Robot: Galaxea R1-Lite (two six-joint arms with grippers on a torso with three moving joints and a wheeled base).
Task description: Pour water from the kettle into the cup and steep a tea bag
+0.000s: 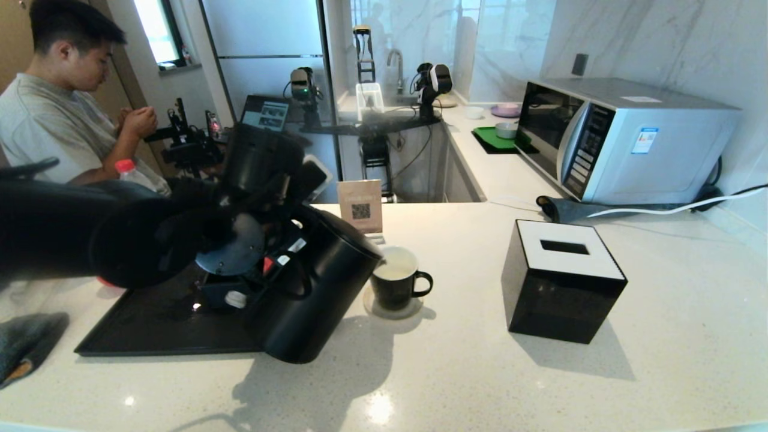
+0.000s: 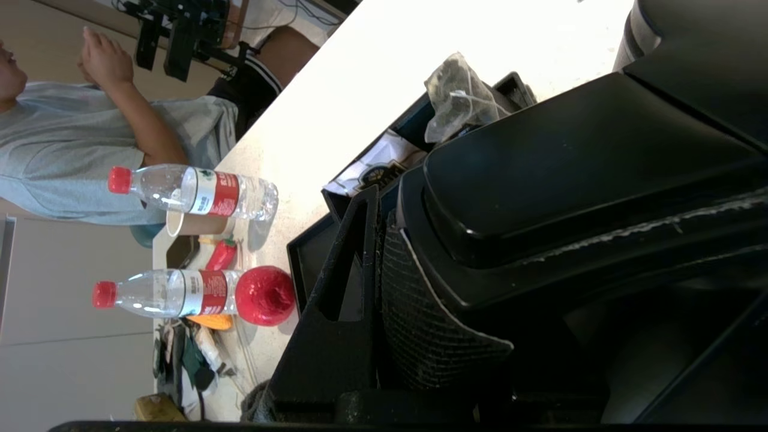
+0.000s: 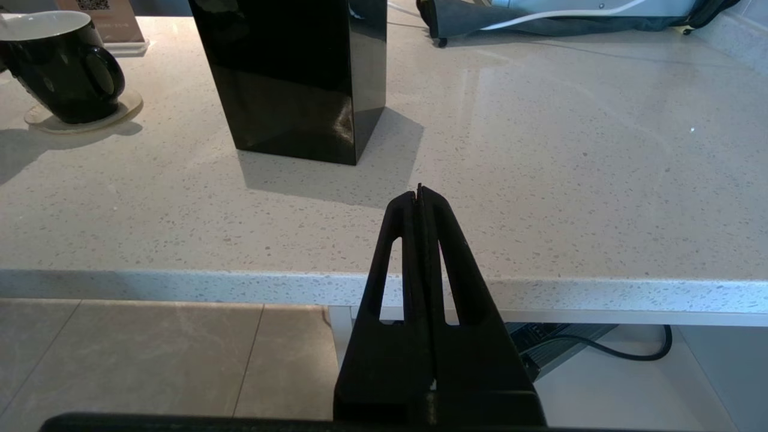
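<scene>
Tilting steeply toward the cup [image 1: 394, 281], the kettle [image 1: 318, 288] hangs in the left gripper [image 1: 282, 264], whose fingers are clamped on its big loop handle; in the left wrist view one finger [image 2: 336, 336] lies against the kettle's black body [image 2: 570, 180]. The spout sits right at the cup's near rim, on the side away from the ear handle. No stream of water can be made out, and the cup's inside shows only pale white.

The cup stands on a round pale coaster [image 1: 393, 306] on the white counter [image 1: 480, 372], handle turned toward the black tissue box [image 1: 563, 279], which stands well apart from the cup on the far side from the kettle. Behind the cup is a small card with a QR code [image 1: 360, 205]. On the kettle's side of the cup lies a black tray [image 1: 156, 324], and the kettle's base hangs over its corner.

The tea bag [image 2: 459, 96], a small dark pouch in a clear wrapper, shows only in the left wrist view, just past the kettle's lid, by an organiser box [image 2: 384, 168].

The right gripper [image 3: 420, 198] is parked off the counter's front edge, on the tissue box's side of the cup, its fingers pressed together on nothing.
</scene>
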